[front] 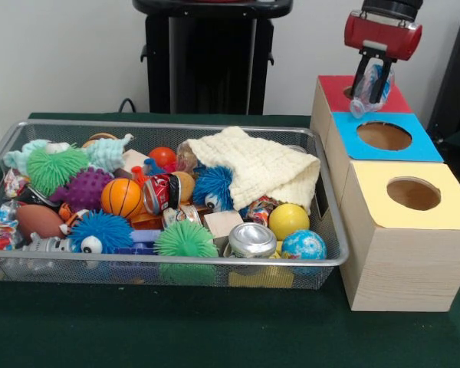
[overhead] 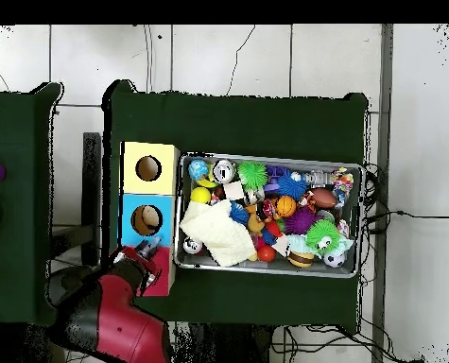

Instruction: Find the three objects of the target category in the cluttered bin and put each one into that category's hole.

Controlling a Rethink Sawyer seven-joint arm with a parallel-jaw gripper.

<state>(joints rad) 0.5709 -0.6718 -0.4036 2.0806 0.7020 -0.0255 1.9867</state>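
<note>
- Counter (front: 215,330): dark green cover; carries the wire bin and the row of boxes side by side.
- Wire bin (front: 31,132): mesh tray, full. Contents include a cream cloth (front: 257,165) draped over the end nearest the boxes, an orange basketball (front: 121,197), a purple spiky ball (front: 84,188), green fuzzy balls (front: 185,239), blue fuzzy toys with eyes (front: 100,231), a yellow ball (front: 288,220), a globe-print ball (front: 303,245), a crushed silver can (front: 252,240) and a red can (front: 161,193).
- Boxes: three wooden boxes in a row just beside the bin, each with a round hole on top. Yellow-topped box (front: 402,230) at one end, blue-topped box (front: 383,138) in the middle, red-topped box (front: 333,88) at the other end, partly hidden behind the gripper's load.
- Arm (overhead: 110,321): red and black, reaching to the red box.
- Gripper (front: 374,88): jaws closed on a crumpled clear plastic bottle (front: 368,96), which hangs with its long axis roughly upright.
- Key relation: the bottle sits above the border between the red and blue boxes, its lower end close to the top; the red box's hole is partly visible in the front view, but exact alignment cannot be told. Judged step: shift over the red box's hole, then lower or release straight down. Risk: the bottle catching the hole's rim.
</note>
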